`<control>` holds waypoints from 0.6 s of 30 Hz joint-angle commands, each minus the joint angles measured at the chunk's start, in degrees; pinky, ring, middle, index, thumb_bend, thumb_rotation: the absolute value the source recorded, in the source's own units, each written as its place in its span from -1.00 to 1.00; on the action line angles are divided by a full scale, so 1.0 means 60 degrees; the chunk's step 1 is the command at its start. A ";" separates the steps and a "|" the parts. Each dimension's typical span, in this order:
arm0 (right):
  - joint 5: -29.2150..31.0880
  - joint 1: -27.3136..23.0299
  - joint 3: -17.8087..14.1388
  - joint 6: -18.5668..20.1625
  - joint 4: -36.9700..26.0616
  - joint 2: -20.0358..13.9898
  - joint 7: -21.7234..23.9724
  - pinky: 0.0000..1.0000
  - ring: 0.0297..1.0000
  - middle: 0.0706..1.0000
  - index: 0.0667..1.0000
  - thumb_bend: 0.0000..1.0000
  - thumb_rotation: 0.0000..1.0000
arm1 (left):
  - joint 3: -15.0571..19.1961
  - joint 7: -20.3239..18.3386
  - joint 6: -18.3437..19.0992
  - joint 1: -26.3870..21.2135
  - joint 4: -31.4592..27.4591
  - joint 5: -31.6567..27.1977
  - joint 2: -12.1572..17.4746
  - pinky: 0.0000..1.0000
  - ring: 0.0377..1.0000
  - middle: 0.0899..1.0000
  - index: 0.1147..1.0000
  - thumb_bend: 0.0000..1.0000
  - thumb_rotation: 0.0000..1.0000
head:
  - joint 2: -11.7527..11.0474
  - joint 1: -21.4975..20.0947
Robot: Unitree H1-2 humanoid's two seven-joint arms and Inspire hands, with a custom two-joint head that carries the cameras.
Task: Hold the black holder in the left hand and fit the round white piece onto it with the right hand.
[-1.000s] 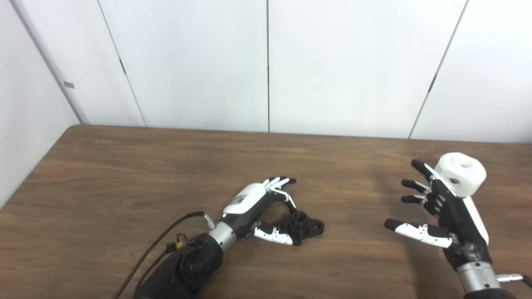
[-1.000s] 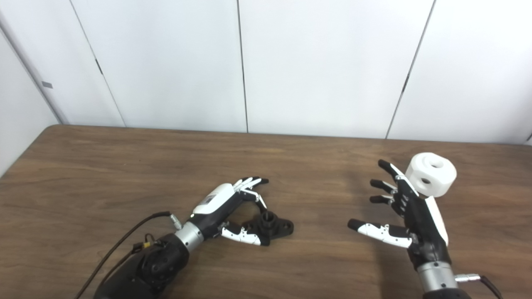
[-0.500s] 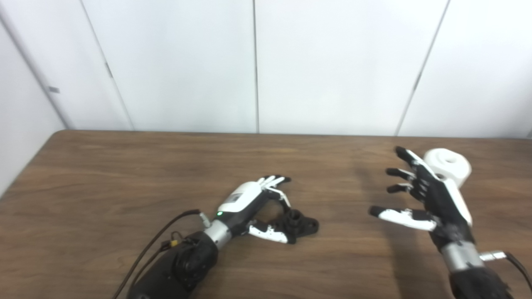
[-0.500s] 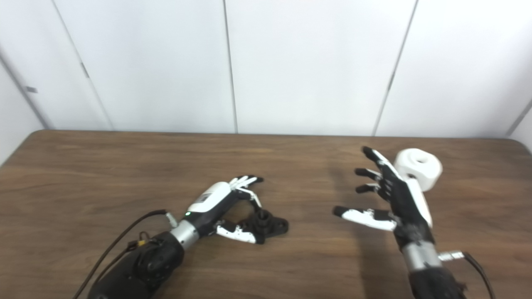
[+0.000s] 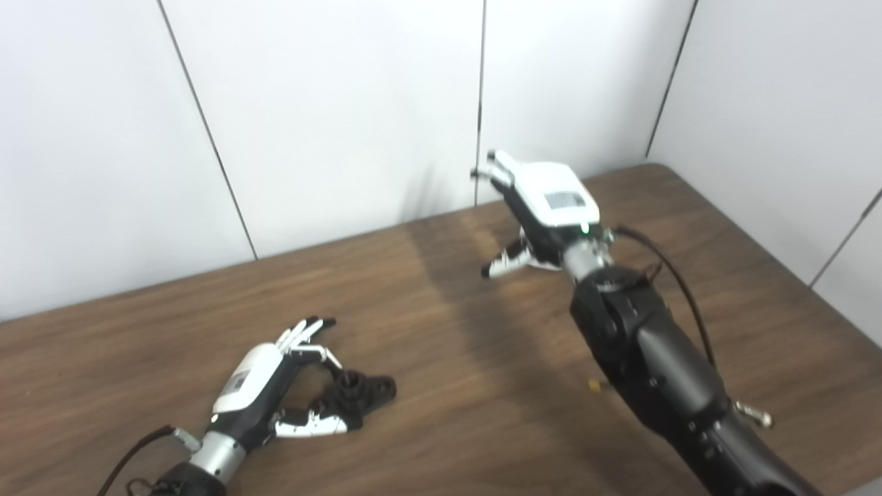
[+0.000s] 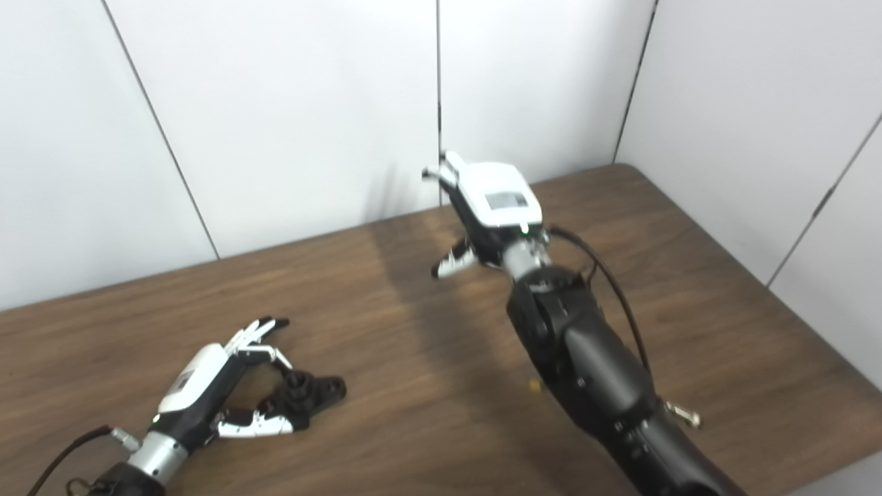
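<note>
I see one holder [image 5: 355, 393] on the table [image 5: 448, 358] between my left hand's [image 5: 265, 382] spread fingers, ungripped; right hand [image 5: 544, 207] raised just right of centre, grip unclear.

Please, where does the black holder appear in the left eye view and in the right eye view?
Left eye view: black holder lies low and left of centre on the table, at the left hand.
Right eye view: same holder, lower left, nearer the picture's left edge.
Shared landmark: the table's far right corner.

We see a matt wood-grain desk [image 5: 172, 344], a black holder [image 5: 358, 394] that looks like matt plastic, and glossy white hand shells.
</note>
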 commanded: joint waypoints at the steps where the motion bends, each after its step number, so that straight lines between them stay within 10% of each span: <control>1: -0.0525 -0.0553 -0.0205 0.0172 0.0215 -0.0517 0.0338 0.65 0.84 0.94 0.68 0.63 -0.50 | -0.0151 -0.0393 0.0345 0.0749 0.1035 0.0467 0.0460 1.00 1.00 0.88 -0.17 0.05 -0.89 | -0.0056 -0.0078; 18: -0.1199 -0.2137 -0.0506 0.0360 0.1480 -0.1513 0.3085 0.70 0.93 1.00 0.82 0.93 -0.19 | 0.0149 -0.0394 -0.0357 0.0796 0.1561 0.0339 0.0504 1.00 1.00 0.85 -0.17 0.04 -0.90 | -0.0359 -0.0574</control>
